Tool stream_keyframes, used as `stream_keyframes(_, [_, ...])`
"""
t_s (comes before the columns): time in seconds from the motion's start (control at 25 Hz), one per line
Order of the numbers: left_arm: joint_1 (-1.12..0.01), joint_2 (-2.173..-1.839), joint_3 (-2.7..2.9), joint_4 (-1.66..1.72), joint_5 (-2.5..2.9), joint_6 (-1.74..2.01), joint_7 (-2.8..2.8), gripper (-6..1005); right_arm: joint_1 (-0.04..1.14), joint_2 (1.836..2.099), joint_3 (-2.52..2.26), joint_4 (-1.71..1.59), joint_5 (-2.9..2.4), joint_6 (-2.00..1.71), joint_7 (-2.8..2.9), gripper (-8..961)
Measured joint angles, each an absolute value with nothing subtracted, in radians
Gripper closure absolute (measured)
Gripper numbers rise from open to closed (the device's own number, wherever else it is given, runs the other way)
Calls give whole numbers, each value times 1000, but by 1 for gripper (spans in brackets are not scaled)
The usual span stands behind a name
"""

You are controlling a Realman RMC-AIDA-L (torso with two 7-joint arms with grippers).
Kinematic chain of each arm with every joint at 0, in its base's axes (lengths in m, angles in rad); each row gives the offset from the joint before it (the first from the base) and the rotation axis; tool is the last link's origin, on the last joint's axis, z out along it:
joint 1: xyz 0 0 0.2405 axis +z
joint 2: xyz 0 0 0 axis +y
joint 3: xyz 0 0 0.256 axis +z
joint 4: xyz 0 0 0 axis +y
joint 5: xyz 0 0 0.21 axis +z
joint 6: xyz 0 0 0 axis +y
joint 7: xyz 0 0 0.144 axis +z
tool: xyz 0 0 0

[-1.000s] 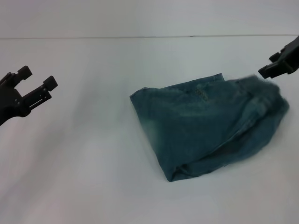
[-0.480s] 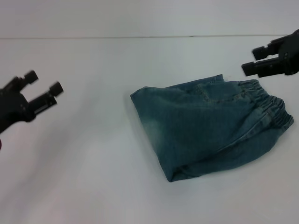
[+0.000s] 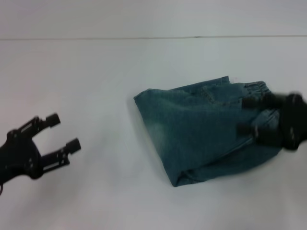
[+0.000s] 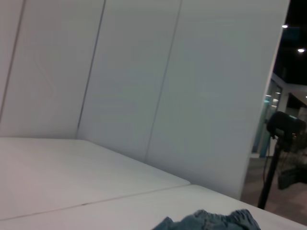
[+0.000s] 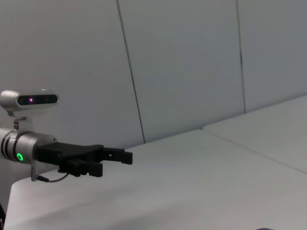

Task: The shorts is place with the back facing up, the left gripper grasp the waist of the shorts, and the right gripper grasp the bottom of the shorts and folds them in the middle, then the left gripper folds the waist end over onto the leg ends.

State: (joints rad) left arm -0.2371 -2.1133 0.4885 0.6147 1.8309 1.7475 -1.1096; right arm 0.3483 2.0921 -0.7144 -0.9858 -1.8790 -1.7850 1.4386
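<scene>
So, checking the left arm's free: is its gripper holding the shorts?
No, the left gripper is open over bare table, well apart from the shorts.

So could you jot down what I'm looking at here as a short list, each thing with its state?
shorts: blue denim, folded into a compact bundle, lying on the white table
waist of the shorts: gathered band, at the robot's right end of the bundle
left gripper: fingers open, over bare table off to the left, apart from the shorts
right gripper: blurred, over the waist end of the shorts
</scene>
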Motion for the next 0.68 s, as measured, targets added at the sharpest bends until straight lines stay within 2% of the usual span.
stream_keyframes(0.16, [-220,-2118,472,614,1878,1771,-1072,77,330,2086,-694,-761,-1908,-1766,1170,266])
stream_keyframes(0.32, [-217,-2122,483,605,1926,1771,-1054,76,308,2086,-687,-669,-1948,-1736,1005,230])
stream_keyframes(0.56, [-233,-2117,484,596,2002,1792,-1041,74,282,2084,-646,-602,-1948,-1731,874,48])
stream_keyframes(0.68, [-244,-2114,482,588,2028,1785,-1042,74,275,2086,-636,-597,-1945,-1732,846,48])
